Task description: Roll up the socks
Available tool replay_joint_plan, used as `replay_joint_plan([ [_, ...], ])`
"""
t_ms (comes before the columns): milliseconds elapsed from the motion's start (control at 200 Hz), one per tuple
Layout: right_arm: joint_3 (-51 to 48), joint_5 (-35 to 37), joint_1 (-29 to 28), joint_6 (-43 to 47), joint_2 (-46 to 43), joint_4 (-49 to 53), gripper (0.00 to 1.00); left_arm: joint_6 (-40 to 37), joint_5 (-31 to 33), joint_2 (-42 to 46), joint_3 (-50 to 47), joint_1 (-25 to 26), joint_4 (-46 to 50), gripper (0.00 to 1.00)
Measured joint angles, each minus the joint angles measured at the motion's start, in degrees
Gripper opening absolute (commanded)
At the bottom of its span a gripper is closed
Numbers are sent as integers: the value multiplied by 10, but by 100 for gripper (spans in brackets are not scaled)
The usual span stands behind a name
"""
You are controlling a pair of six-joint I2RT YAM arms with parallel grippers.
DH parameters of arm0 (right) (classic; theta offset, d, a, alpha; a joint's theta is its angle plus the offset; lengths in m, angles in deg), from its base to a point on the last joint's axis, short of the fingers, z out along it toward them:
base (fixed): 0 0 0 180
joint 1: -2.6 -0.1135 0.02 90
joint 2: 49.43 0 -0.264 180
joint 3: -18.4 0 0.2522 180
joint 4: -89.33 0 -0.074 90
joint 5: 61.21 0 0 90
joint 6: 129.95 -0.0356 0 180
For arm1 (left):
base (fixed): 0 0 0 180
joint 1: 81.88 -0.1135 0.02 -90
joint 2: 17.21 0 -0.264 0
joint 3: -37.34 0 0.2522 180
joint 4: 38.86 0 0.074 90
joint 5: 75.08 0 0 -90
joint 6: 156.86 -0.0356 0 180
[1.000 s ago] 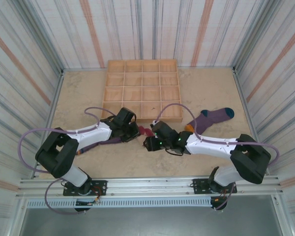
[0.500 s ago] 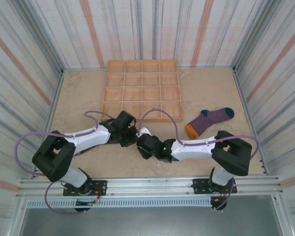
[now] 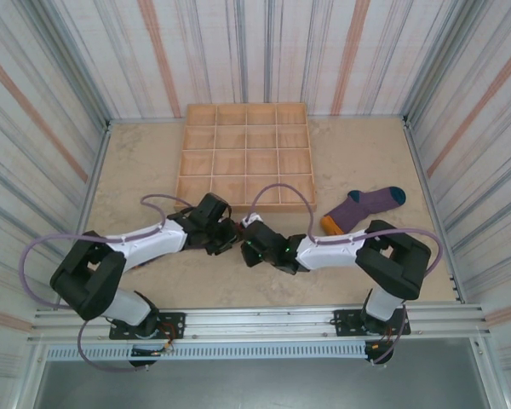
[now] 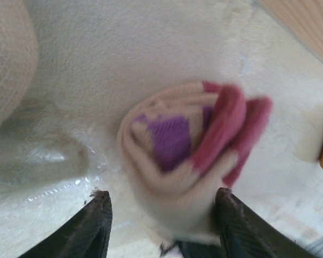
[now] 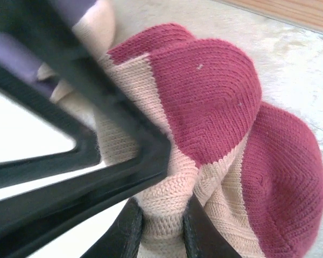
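Both arms stretched low, wrists meeting near worktop middle; left gripper open, astride rolled cream sock; right gripper pinching that sock's cream fabric.

Bright, diffuse light keeps the top view sharp, with soft shadows. The left wrist view is blurred: the rolled cream-and-maroon knit sock smears, and glare glints on the pale tabletop. Right wrist view: crisp knit, blown-out white at left.
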Motion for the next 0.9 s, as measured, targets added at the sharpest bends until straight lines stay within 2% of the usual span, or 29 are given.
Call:
replay_joint_plan([
  [85, -36, -63, 50, -38, -10, -54, 0, -13, -15, 24, -5, -2, -5, 69],
  [240, -83, -184, 132, -107, -12, -137, 0, -40, -39, 38, -5, -2, -31, 70],
  [521, -124, -376, 232, -235, 35, -256, 0, -75, -56, -7, -10, -5, -101, 68],
  [797, -139, -447, 275, -303, 44, -274, 0, -103, -41, -87, 25, -2, -122, 65],
  [897, -140, -457, 284, -316, 41, -261, 0, -105, -36, -111, 36, 3, -132, 61],
])
